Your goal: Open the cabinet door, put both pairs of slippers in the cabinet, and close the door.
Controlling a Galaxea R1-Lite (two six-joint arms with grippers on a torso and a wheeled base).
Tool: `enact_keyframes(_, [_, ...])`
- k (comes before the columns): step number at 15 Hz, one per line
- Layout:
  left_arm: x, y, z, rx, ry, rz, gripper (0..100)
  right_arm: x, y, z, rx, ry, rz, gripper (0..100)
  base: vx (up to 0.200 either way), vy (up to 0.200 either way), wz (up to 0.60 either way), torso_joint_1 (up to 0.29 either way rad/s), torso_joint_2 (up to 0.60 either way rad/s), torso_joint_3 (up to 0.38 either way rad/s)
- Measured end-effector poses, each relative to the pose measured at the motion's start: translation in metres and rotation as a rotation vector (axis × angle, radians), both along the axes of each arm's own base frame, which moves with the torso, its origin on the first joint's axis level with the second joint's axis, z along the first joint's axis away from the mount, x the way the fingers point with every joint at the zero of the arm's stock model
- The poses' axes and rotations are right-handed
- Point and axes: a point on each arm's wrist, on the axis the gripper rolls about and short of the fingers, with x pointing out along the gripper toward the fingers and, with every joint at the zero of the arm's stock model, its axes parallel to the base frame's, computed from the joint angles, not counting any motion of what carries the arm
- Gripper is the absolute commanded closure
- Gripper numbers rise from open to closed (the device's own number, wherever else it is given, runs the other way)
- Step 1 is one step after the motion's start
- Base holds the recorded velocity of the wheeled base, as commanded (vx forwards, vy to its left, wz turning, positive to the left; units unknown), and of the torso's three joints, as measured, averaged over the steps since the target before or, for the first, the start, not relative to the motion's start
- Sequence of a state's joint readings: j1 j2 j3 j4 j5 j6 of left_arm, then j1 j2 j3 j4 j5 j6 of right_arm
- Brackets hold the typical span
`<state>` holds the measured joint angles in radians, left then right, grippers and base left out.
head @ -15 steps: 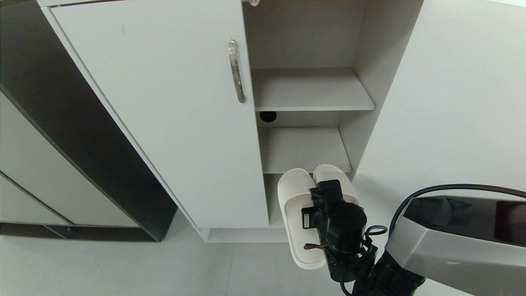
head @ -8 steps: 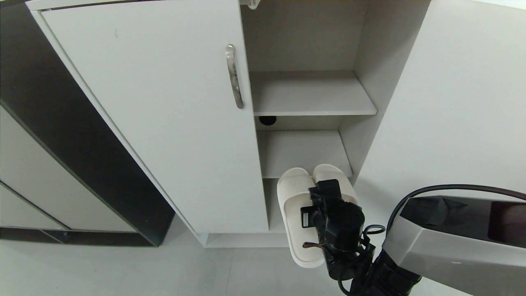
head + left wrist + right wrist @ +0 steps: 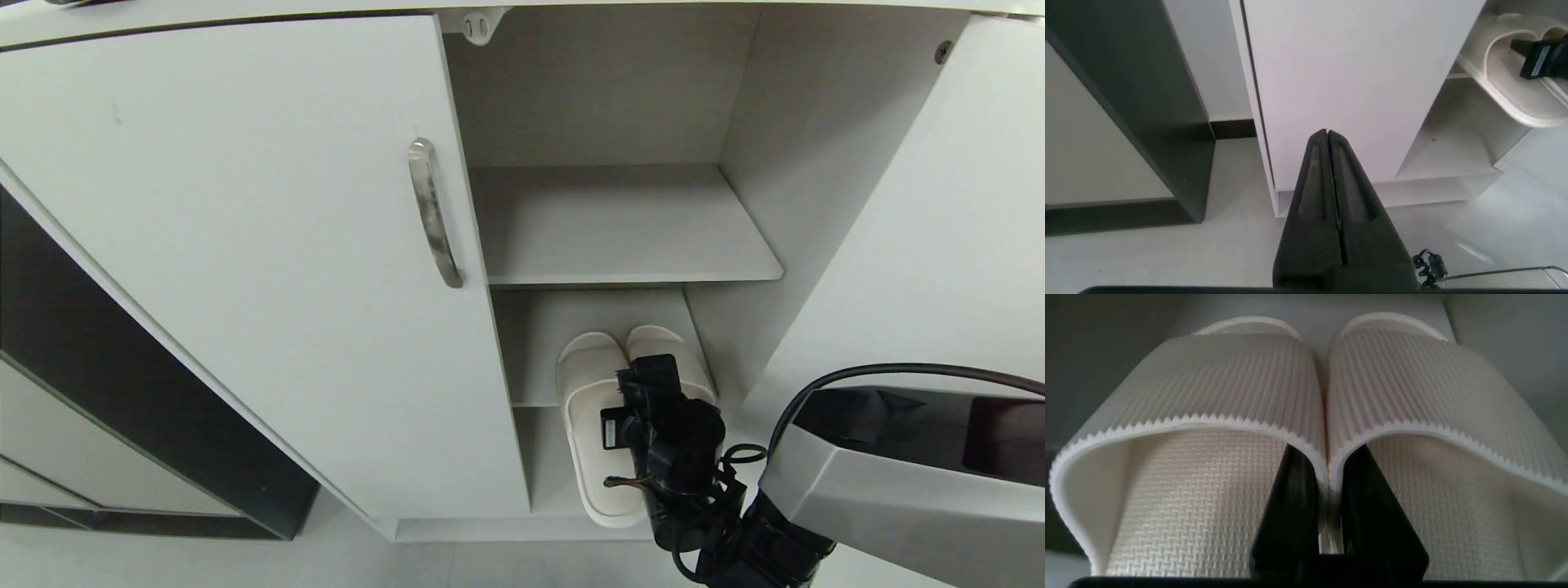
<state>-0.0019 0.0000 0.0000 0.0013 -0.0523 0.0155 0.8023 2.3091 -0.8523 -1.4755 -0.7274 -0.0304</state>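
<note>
Head view has the pair of slippers (image 3: pixel 600 408) held in the air at the open right half of the cabinet (image 3: pixel 759 147). They are cream-white, ribbed across the straps, and lie side by side touching along their inner edges, soles down. Their long axis runs from the robot straight into the cabinet: the toes point inward and reach over the front of the lower shelf (image 3: pixel 539 343), and the heels point back at the robot, hanging out in front of the bottom compartment.

The right gripper (image 3: pixel 649 376) comes in from the heel side. In the right wrist view its two black fingers (image 3: pixel 1290 514) sit one inside each slipper, closed on the two neighbouring strap walls and pinching them together between them.

Above the lower shelf is the upper shelf (image 3: pixel 620 220). The open door (image 3: pixel 939 204) stands swung out on the right, beside the right arm. The closed door (image 3: pixel 245 245) covers the left half and carries an upright metal handle (image 3: pixel 433 212) near its inner edge.

The left gripper (image 3: pixel 1327 139) hangs low over the grey floor (image 3: pixel 1225 237), in front of the closed door's lower corner, fingers pressed flat together with nothing between them. A dark panel (image 3: pixel 122 343) stands to the left of the cabinet
</note>
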Motion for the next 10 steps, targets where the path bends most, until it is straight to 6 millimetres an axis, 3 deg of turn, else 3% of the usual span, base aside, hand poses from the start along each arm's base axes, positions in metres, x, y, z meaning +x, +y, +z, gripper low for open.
enact_keyframes(5, [0.000, 0.000, 0.000, 0.000, 0.000, 0.001, 100, 0.016, 0.002, 0.005, 0.008, -0.008, -0.021, 100, 0.000, 0.000, 0.00, 0.000, 0.00, 0.000])
enact_keyframes(10, [0.000, 0.000, 0.000, 0.000, 0.000, 0.000, 100, 0.065, 0.008, 0.004, 0.010, -0.009, -0.077, 100, 0.000, 0.000, 0.00, 0.000, 0.00, 0.000])
